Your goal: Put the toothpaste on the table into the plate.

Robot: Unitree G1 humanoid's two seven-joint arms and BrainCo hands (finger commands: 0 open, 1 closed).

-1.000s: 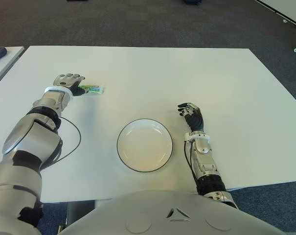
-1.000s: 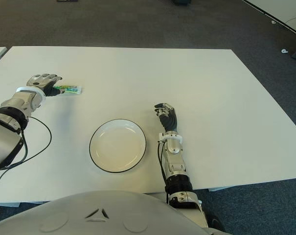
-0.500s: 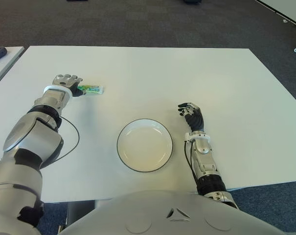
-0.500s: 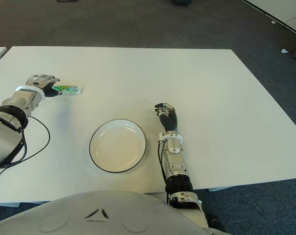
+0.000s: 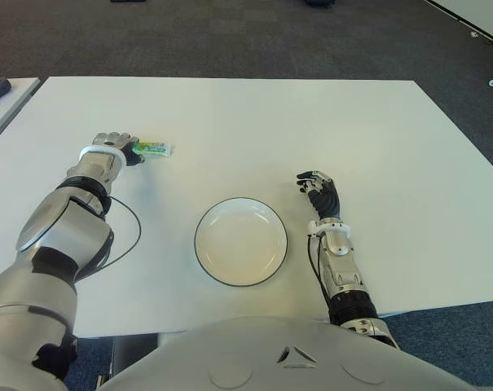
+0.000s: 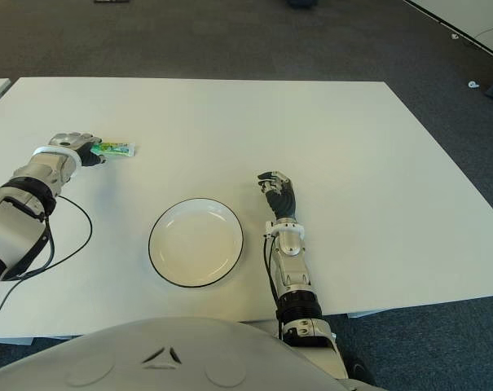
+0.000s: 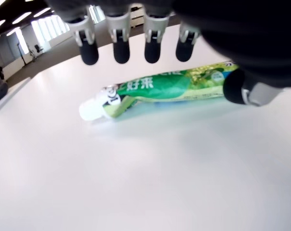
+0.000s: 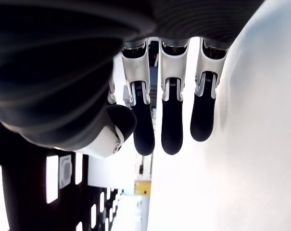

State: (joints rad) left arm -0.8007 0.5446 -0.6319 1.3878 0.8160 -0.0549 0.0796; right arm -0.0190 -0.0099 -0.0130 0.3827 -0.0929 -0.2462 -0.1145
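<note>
Since a second ago the left hand (image 5: 113,146) has lowered over the toothpaste tube (image 5: 154,149), its fingers (image 7: 120,50) spread above the tube lying flat on the tabletop (image 5: 311,122). Right of the empty plate (image 5: 241,241), the right hand (image 5: 319,192) shows relaxed fingers, holding nothing.

In the eye views the left hand (image 5: 112,148) covers the near end of the toothpaste (image 5: 155,148), so contact cannot be judged there. The print on the tube is too small to read in those views. In the left wrist view the thumb hides the tube's tail.
</note>
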